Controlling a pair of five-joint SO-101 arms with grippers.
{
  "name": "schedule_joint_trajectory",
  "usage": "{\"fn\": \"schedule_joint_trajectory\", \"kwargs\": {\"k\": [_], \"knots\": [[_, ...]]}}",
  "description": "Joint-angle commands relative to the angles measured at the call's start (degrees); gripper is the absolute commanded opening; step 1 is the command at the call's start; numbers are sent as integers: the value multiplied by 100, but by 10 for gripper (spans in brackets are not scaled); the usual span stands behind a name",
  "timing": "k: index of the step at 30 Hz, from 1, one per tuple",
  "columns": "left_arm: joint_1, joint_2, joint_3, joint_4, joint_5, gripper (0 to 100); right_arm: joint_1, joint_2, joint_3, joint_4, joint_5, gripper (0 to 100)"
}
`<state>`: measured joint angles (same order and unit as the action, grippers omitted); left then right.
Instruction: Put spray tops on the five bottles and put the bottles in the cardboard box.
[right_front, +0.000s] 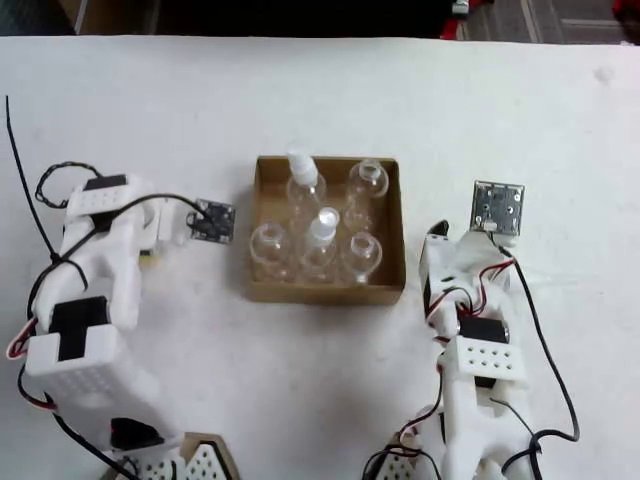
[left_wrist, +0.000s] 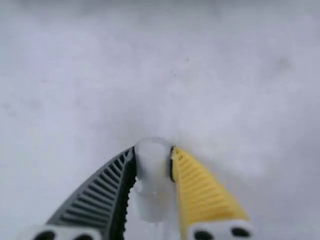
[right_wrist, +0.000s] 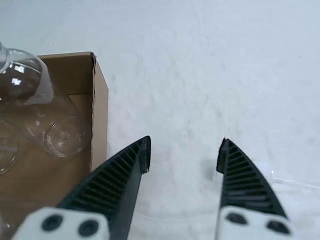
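Observation:
The cardboard box (right_front: 262, 288) stands at the middle of the table with five clear bottles upright inside. Two bottles wear white spray tops, one in the back row (right_front: 302, 168) and one in the middle (right_front: 322, 228). The other three (right_front: 368, 180) (right_front: 268, 248) (right_front: 361, 252) have bare necks. My left gripper (left_wrist: 152, 152) is low over the white table left of the box, shut on a white spray top (left_wrist: 150, 195). My right gripper (right_wrist: 184, 152) stands open over a white spray top lying on the table just right of the box (right_wrist: 97, 105), nothing between its fingers; its black fingertip (right_front: 437, 233) points away from the arm base.
Both arms' bodies and cables (right_front: 85, 300) (right_front: 480, 370) take up the near left and near right. The white table (right_front: 330, 90) stretches behind the box. Two bare bottles (right_wrist: 60, 135) (right_wrist: 20, 75) show by the box's corner in the right wrist view.

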<state>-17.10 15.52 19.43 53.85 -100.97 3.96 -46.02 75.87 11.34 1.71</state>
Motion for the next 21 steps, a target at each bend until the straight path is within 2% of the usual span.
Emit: {"fn": "schedule_joint_trajectory", "kwargs": {"k": [1, 6, 12, 16, 21], "knots": [[180, -664, -299, -18, 1090, 56, -66, -4, -26, -101, 70, 198], [365, -2149, -255, -26, 3508, 57, -66, -13, -26, -92, 70, 198], [760, -4101, -229, 123, 5741, 56, -66, 4, -26, -84, 70, 198], [1138, -5138, -220, 580, 6822, 50, -66, 4, -26, -84, 70, 198], [1481, -6149, -237, 668, 8123, 22, -66, 4, -26, -84, 70, 198]]}}
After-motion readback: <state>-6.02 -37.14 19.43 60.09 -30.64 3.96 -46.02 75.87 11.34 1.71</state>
